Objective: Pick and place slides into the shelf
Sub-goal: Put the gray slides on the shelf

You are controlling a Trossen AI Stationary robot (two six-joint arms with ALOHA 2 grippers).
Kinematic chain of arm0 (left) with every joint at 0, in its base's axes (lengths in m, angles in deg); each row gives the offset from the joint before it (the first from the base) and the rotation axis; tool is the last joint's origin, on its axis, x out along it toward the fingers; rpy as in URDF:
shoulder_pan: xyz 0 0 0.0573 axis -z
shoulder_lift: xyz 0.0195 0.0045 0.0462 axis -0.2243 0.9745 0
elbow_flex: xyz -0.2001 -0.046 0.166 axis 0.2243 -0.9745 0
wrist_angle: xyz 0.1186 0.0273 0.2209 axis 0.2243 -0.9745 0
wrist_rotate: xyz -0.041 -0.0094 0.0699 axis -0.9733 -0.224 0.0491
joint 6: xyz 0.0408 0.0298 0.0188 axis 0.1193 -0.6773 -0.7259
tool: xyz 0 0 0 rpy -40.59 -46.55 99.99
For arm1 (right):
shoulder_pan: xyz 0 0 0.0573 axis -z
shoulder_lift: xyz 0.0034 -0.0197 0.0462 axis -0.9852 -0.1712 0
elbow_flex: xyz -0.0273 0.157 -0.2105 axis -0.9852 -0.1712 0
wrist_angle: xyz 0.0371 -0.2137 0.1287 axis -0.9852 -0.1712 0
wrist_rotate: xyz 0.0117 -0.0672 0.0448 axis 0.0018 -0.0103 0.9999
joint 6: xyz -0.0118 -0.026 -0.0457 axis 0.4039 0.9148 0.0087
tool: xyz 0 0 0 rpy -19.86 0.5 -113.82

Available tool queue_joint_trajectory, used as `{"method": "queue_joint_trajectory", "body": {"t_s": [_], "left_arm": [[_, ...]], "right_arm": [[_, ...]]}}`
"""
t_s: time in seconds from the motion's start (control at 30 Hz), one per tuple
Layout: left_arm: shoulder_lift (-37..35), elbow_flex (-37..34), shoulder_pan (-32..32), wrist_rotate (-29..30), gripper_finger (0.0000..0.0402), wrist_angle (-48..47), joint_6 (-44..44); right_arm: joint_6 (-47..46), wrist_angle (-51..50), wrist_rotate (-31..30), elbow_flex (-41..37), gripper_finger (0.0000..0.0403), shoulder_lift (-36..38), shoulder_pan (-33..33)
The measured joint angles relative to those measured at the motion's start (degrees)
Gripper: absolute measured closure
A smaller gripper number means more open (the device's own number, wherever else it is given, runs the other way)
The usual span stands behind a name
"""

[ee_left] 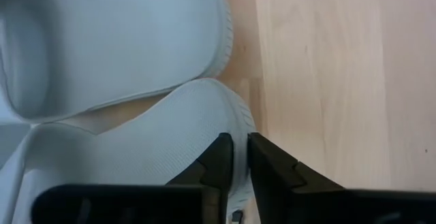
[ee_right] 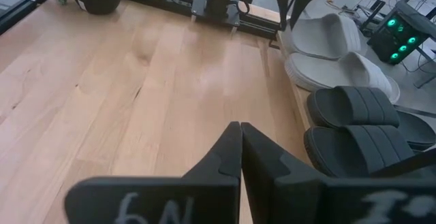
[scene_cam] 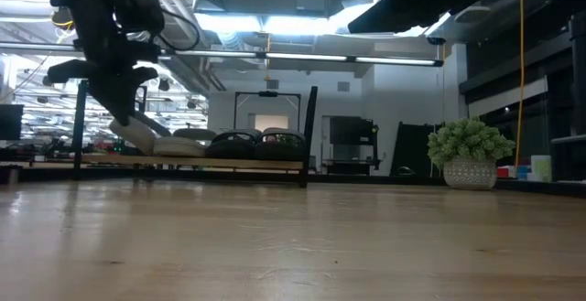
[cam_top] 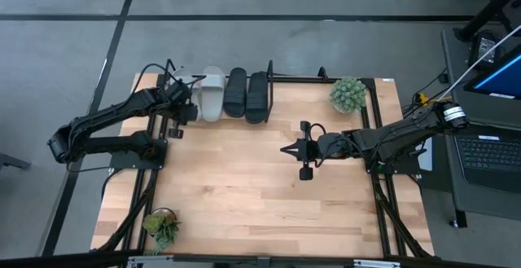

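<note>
Slides: the last pale grey slide (ee_left: pixel 122 163) is pinched at its rim by the left gripper (ee_left: pixel 240 157) over the shelf (cam_top: pixel 281 77) (tilted, in the low view). Beside it lie one grey slide (cam_top: pixel 212 93) and two black slides (cam_top: pixel 247 94). The right gripper (cam_top: pixel 296 149), fingers together, hovers mid-table.

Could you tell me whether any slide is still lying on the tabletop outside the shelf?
No; the high view shows all four slides side by side in the shelf.
</note>
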Motion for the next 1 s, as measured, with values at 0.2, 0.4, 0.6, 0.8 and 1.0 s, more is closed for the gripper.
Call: {"method": "queue_joint_trajectory", "body": {"t_s": [0.2, 0.4, 0.6, 0.8, 1.0], "left_arm": [[0.0, 0.0, 0.0, 0.28, 0.0343, 0.93, 2.38], [0.0, 0.0, 0.0, 0.35, 0.0336, 1.75, 5.48], [0.0, 0.0, 0.0, 0.37, 0.0339, 1.84, 5.46], [0.0, 0.0, 0.0, 0.35, 0.0335, 1.77, 5.87], [0.0, 0.0, 0.0, 0.35, 0.0334, 1.67, 7.03]], "right_arm": [[0.0, 0.0, 0.0, 0.0, 0.0396, 0.0, 0.0], [-0.15, -0.02, 0.0, 0.0, 0.0396, 0.0, 0.0], [-0.15, -0.02, 0.0, 0.0, 0.0396, 0.0, 0.0], [-0.15, -0.02, 0.0, 0.0, 0.0396, 0.0, -0.02], [-0.17, -0.02, 0.0, 0.0, 0.0396, 0.0, -0.01]]}}
